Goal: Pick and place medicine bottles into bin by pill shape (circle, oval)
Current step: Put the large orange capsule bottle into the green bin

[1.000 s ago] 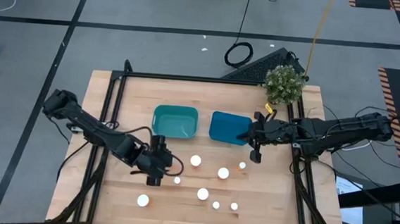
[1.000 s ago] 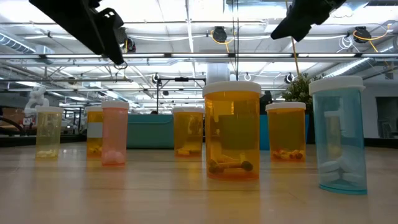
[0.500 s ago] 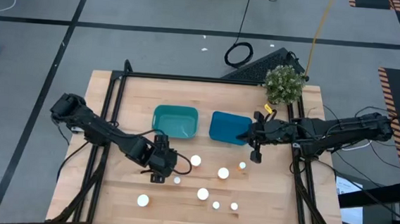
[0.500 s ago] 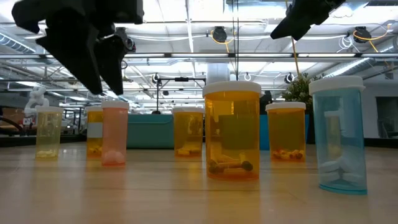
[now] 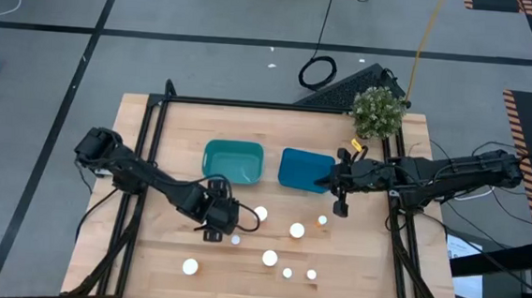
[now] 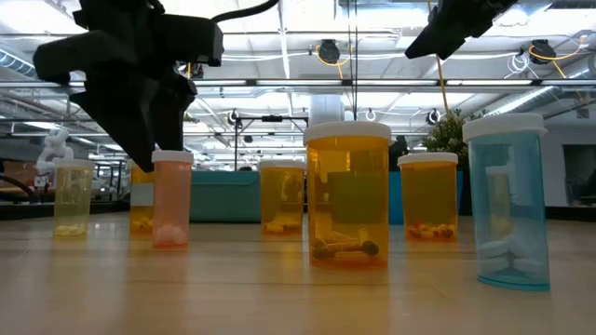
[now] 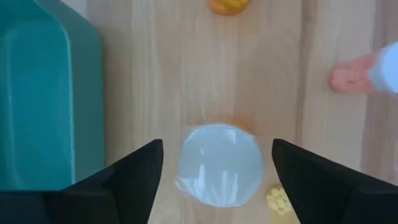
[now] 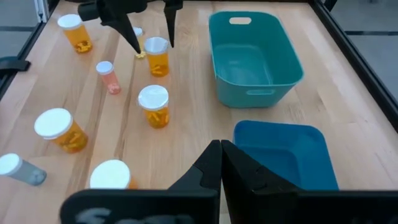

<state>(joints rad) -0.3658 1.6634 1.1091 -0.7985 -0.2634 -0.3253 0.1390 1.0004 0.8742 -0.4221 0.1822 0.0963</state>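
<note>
Several white-capped medicine bottles stand upright on the wooden table: orange ones (image 5: 260, 213) (image 5: 297, 230) (image 5: 270, 257), a small pink one (image 6: 171, 200) and a pale blue one (image 6: 506, 200). My left gripper (image 7: 217, 143) is open and points down over an orange bottle's white cap (image 7: 219, 163). Its fingers stand on either side of that cap without touching it. In the high view this gripper (image 5: 215, 222) hides the bottle. My right gripper (image 8: 221, 155) is shut with nothing in it and hangs at the blue bin's right edge (image 5: 340, 206).
The teal bin (image 5: 233, 161) and the blue bin (image 5: 304, 169) sit side by side at the table's far middle. A potted plant (image 5: 378, 112) stands at the far right corner. A small yellow bottle (image 6: 73, 197) stands close beside the left gripper's bottle.
My left gripper has moved a little toward the table's right edge and come down over the orange bottle, so its fingers now hang at the height of the caps. The bottles have stayed where they were.
</note>
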